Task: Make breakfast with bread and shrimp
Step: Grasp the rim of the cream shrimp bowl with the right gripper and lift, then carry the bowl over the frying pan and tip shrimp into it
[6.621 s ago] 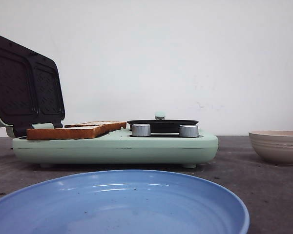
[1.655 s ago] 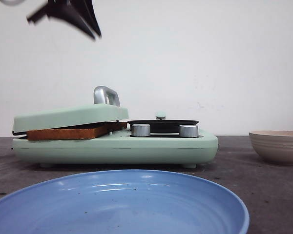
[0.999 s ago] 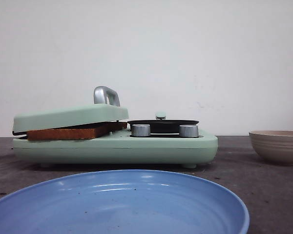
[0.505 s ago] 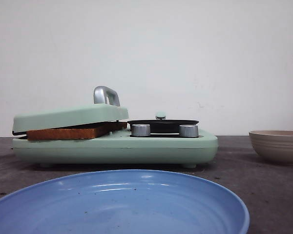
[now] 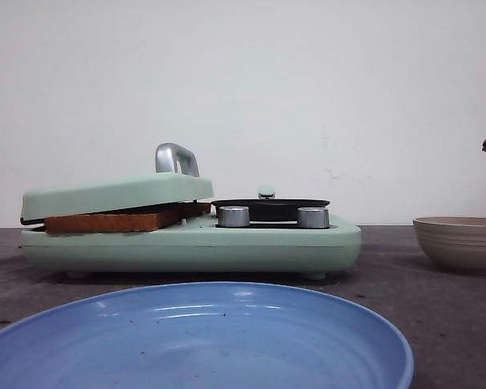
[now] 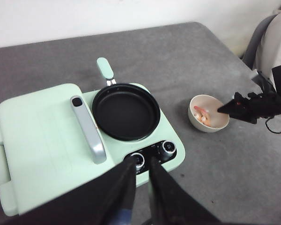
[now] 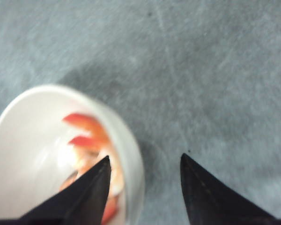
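On the grey table (image 6: 178, 51), the mint sandwich maker (image 5: 190, 243) has its lid (image 5: 113, 194) lowered onto the bread (image 5: 113, 220); crust shows at the gap. Black pan (image 6: 126, 111) alongside. Blue plate (image 5: 194, 340) nearest the camera. Right gripper (image 7: 143, 187), fingers apart, is still above the rim of the shrimp bowl (image 7: 18, 154). Left gripper (image 6: 141, 180), fingers almost together, holds nothing.
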